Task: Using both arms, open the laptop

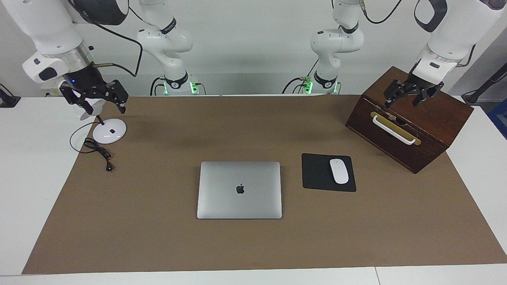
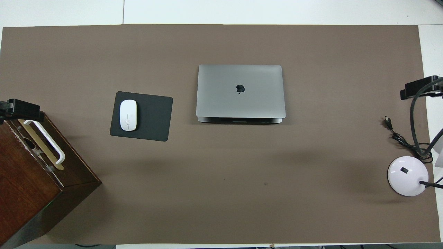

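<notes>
The silver-grey laptop (image 1: pixel 222 198) lies shut and flat on the brown mat at the middle of the table; it also shows in the overhead view (image 2: pixel 221 93). My right gripper (image 1: pixel 102 103) hangs open and empty in the air, farther from the robots than the white lamp's base at the right arm's end; only its tip shows in the overhead view (image 2: pixel 420 88). My left gripper (image 1: pixel 404 99) hangs open and empty over the top of the wooden box at the left arm's end; its tip shows in the overhead view (image 2: pixel 20 109). Both grippers are well away from the laptop.
A black mouse pad (image 1: pixel 315 174) with a white mouse (image 1: pixel 339 171) lies beside the laptop toward the left arm's end. A dark wooden box (image 1: pixel 431 118) with a white handle stands nearer to the robots there. A white lamp base (image 1: pixel 109 131) and black cable (image 1: pixel 99 150) lie at the right arm's end.
</notes>
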{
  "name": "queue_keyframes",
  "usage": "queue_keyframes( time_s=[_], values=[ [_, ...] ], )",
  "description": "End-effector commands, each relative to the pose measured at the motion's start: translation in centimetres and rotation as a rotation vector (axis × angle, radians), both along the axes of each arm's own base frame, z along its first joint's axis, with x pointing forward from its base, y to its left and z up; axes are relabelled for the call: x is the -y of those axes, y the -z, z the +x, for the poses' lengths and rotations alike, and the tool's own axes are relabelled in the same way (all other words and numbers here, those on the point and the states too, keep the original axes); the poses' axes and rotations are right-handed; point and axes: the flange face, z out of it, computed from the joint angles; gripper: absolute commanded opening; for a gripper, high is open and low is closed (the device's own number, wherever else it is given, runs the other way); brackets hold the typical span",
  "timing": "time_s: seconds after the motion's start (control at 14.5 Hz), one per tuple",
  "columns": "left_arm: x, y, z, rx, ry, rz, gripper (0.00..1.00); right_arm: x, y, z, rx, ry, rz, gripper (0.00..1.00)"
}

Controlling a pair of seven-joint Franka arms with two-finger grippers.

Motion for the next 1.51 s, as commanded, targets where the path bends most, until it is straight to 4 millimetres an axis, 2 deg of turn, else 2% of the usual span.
queue_keyframes(
  time_s=[0.0,0.48,0.69,0.89,0.96,1.1,1.24,1.31,1.44],
  values=[
    [-0.1,-0.3,-0.3,0.016,0.009,-0.011,1.00,0.3,0.0,-0.6,0.015,-0.011,-0.012,1.00],
    [-0.1,-0.6,-0.5,0.019,0.013,-0.009,1.00,0.3,-0.1,-0.3,0.031,-0.027,-0.015,1.00],
    [0.2,-0.4,-0.5,0.016,0.014,-0.009,1.00,0.3,-1.2,1.9,0.193,-0.108,-0.038,1.00],
    [0.0,-0.4,-0.6,0.013,0.003,-0.009,1.00,-0.8,-2.2,4.3,0.372,-0.168,-0.056,1.00],
    [0.3,-0.4,-0.6,0.016,0.009,-0.009,1.00,-1.8,-2.4,4.8,0.416,-0.185,-0.056,0.97],
    [0.3,-0.4,-0.6,0.016,0.011,-0.009,1.00,-2.5,-2.8,5.4,0.473,-0.188,-0.056,0.86],
    [0.2,-0.4,-0.6,0.013,0.008,-0.009,1.00,-3.7,-2.9,5.9,0.510,-0.191,-0.046,0.60],
    [0.2,-0.4,-0.6,0.013,0.008,-0.009,1.00,-3.8,-2.8,6.0,0.518,-0.152,-0.017,0.55],
    [-0.1,-0.3,-0.7,0.010,0.002,-0.009,1.00,-5.8,-2.5,6.2,0.518,-0.082,0.069,0.55]
  ],
)
